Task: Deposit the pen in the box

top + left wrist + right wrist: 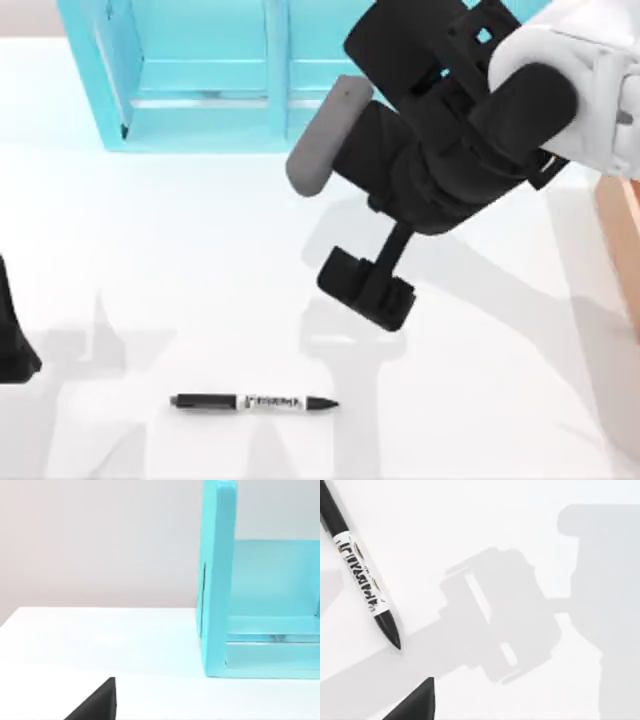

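Top view: the pen (254,403) lies flat on the white table (150,260), close to the near edge and about midway along it, parallel to that edge, with its pointed black tip toward the right side and its white printed band in the middle of the barrel. Nothing touches it.

My right arm reaches in from the far right corner and hangs over the middle of the table. Its right gripper (366,287) is above the tabletop, farther from the near edge than the pen and a little to the right of it, well clear of it and holding nothing. Whether its fingers are parted or closed, I cannot tell. Its shadow falls on the table between it and the pen.

At the right edge of the table a strip of the tan box (621,240) comes into sight, well apart from the pen. A cyan shelf unit (200,90) stands along the far edge.

My left arm is parked at the left edge, toward the near corner; I cannot tell how the left gripper (12,345) stands.

Right wrist view: the pen (362,575) lies slantwise on the bare white surface, print on the white band showing, beside the gripper's grey shadow.

Left wrist view: one cyan upright wall of the shelf unit (217,580) stands on the table.
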Controlling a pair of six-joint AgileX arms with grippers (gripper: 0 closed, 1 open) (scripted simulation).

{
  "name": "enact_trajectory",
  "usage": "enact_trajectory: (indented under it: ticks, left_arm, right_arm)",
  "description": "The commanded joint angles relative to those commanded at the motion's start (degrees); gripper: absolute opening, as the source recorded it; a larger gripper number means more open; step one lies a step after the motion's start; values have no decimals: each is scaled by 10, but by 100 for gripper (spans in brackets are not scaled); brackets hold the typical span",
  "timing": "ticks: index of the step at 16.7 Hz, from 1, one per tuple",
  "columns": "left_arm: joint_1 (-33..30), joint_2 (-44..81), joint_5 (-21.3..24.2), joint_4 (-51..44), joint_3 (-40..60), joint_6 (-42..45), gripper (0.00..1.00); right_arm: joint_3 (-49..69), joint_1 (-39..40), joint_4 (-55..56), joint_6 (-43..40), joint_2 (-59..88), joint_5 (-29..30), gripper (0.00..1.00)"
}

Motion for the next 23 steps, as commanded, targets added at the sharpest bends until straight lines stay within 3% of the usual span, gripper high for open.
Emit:
enact_trajectory:
  ticks: [5,10,18,23]
  left_arm:
    - [0,0,0,0,0,0,100]
    - [0,0,0,0,0,0,100]
    - [0,0,0,0,0,0,100]
    - [0,0,0,0,0,0,100]
  right_arm:
    - [190,98,-116,-49,215,18,100]
    - [293,151,-180,-77,333,30,100]
    - [294,153,-175,-80,346,31,100]
    - [230,148,-71,-86,381,31,100]
